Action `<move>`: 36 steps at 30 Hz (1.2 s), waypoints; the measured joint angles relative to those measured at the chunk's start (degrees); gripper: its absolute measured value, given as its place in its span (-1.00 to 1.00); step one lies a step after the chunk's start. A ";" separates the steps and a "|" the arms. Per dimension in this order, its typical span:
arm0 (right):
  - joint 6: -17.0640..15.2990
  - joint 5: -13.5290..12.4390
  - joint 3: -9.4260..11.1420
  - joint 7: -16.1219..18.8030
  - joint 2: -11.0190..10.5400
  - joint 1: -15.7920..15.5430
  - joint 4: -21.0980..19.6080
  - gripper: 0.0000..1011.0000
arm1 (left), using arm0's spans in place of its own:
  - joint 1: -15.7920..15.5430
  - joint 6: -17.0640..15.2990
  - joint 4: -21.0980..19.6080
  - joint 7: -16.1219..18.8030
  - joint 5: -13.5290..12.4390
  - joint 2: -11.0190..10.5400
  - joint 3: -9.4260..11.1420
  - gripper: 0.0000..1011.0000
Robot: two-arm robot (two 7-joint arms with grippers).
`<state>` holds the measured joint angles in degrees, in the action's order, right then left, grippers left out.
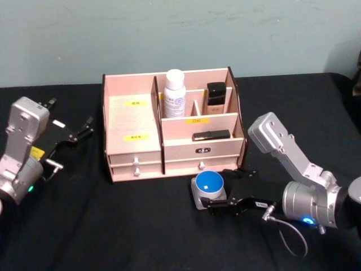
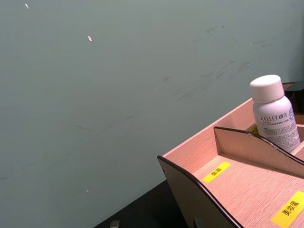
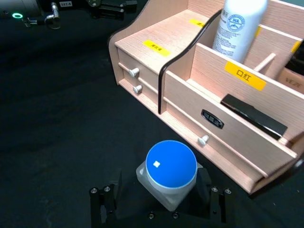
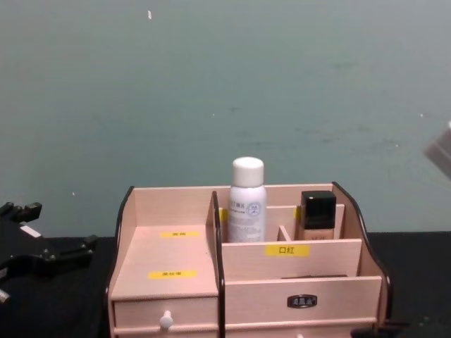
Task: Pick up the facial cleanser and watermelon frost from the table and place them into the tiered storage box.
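- Black desk (image 1: 141,231) ran back to a teal wall (image 1: 169,34) in the head view, with bare cloth to either side of the tiered storage box (image 1: 132,121), which stood mid-desk.
- The facial cleanser (image 1: 174,93), a white capped bottle, stood upright in a back compartment. A dark bottle (image 1: 215,97) stood one compartment further right, and a flat black case (image 1: 211,135) lay in the tier below.
- The watermelon frost (image 1: 207,183), a squat pale jar with a round blue lid, sat on the desk just in front of the box's right drawers.
- The right tool (image 1: 221,192) was spread wide around the jar. The left tool (image 1: 69,121) hung well off the box's left side, fingers apart and holding nothing.
- From the left wrist, the box's dark-edged corner (image 2: 237,185) carried yellow labels (image 2: 216,172). The cleanser (image 2: 273,114) rose behind a curved divider, with wall beyond.
- From the right wrist, the right tool (image 3: 160,183) had a finger on each side of the jar (image 3: 171,164); I cannot tell whether the pads touched it. White drawer knobs (image 3: 134,72) faced the jar from the box front (image 3: 190,95).
- From the chest, the cleanser (image 4: 246,201) stood taller than the box's back wall (image 4: 165,253). The left tool (image 4: 44,236) sat low at the left edge, apart from the box.
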<state>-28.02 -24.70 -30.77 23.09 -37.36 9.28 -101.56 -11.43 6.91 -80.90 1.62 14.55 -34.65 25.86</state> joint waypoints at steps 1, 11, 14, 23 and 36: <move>0.06 0.25 -0.13 0.11 0.23 0.20 0.26 0.98 | 0.00 0.00 0.00 0.00 0.00 0.00 0.00 1.00; 0.39 3.21 -0.95 0.89 1.92 1.54 2.24 0.98 | 0.00 0.00 0.00 0.00 0.00 0.00 0.00 1.00; 0.38 3.81 -0.80 0.90 2.25 1.55 2.37 0.98 | 0.00 0.00 0.00 0.00 0.00 0.00 0.00 1.00; 0.40 5.58 -0.18 1.08 3.33 1.55 3.01 0.98 | 0.00 0.00 0.00 0.00 0.00 0.00 0.00 1.00; 0.48 7.03 0.41 1.95 4.66 1.60 4.34 0.98 | 0.00 0.00 0.00 0.00 0.00 0.00 0.00 1.00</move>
<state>-27.54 -17.67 -30.36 25.04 -32.70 10.88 -97.22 -11.43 6.91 -80.90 1.62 14.55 -34.65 25.86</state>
